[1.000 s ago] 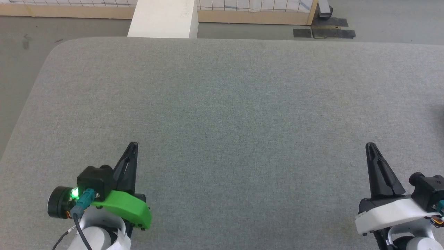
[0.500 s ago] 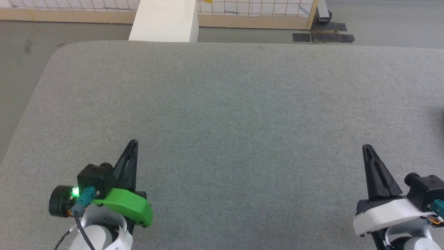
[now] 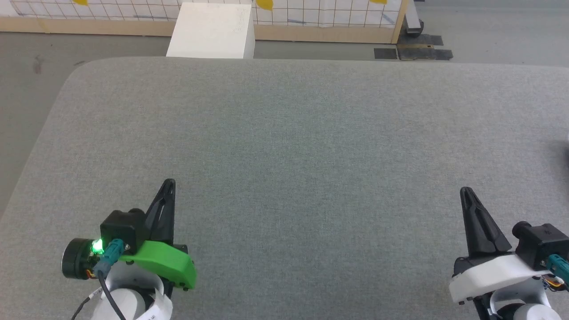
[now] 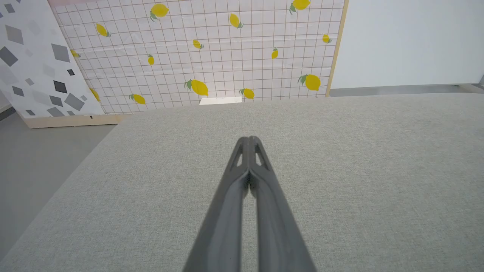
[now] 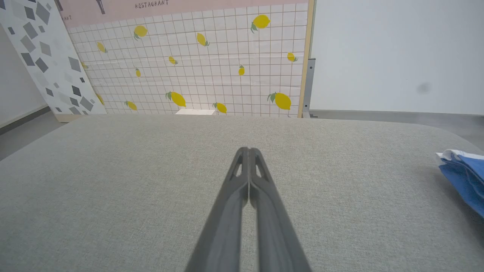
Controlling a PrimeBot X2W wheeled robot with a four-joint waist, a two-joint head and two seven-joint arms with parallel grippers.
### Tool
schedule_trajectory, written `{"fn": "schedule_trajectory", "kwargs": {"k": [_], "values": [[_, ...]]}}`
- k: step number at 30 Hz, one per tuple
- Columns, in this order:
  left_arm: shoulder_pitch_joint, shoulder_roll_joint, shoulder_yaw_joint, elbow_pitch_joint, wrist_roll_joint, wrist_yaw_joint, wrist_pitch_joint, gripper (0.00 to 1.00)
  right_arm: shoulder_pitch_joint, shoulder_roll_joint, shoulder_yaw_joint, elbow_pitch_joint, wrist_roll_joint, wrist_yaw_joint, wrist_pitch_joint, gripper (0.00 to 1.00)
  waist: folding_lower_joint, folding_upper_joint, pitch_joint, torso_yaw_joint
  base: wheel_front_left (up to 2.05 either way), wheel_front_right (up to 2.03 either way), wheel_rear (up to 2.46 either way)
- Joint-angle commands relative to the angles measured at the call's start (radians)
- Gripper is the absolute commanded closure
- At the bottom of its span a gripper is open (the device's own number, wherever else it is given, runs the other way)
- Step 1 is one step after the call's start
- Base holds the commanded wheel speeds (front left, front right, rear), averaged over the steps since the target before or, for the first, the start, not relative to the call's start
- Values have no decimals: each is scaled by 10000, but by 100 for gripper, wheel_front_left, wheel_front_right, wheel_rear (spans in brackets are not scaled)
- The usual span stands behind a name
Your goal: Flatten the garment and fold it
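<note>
The garment (image 5: 465, 177) is bright blue soft fabric with a white edge along its far side; it sits at the right border of the right wrist view, cut off by the frame, so its full shape cannot be told; the visible part lies bunched in loose layered folds, not spread flat; it rests on the grey woven worktop (image 5: 151, 196), near the rounded far right corner, and casts a soft shadow to its left.

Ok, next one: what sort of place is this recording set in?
Probably a staged test room, not a real home: a broad grey fabric-covered table, a propped lemon-print backdrop panel beside a diamond-print panel, and a bare grey floor.
</note>
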State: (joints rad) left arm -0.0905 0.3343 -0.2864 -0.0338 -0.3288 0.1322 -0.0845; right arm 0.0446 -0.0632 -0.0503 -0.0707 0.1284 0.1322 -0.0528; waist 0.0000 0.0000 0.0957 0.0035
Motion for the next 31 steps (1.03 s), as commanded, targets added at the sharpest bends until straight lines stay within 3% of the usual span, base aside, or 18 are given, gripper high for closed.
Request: {"fn": "schedule_trajectory", "kwargs": {"k": [1, 31], "values": [[174, -132, 122, 29, 213, -76, 32, 100, -119, 29, 31, 47, -113, -5, 32, 100, 0, 0, -17, -1, 0, 0, 0], [428, -1075, 1076, 137, 1283, -510, 315, 100, -233, 64, 196, 277, -521, -8, 205, 100, 0, 0, -344, -13, 0, 0, 0]]}}
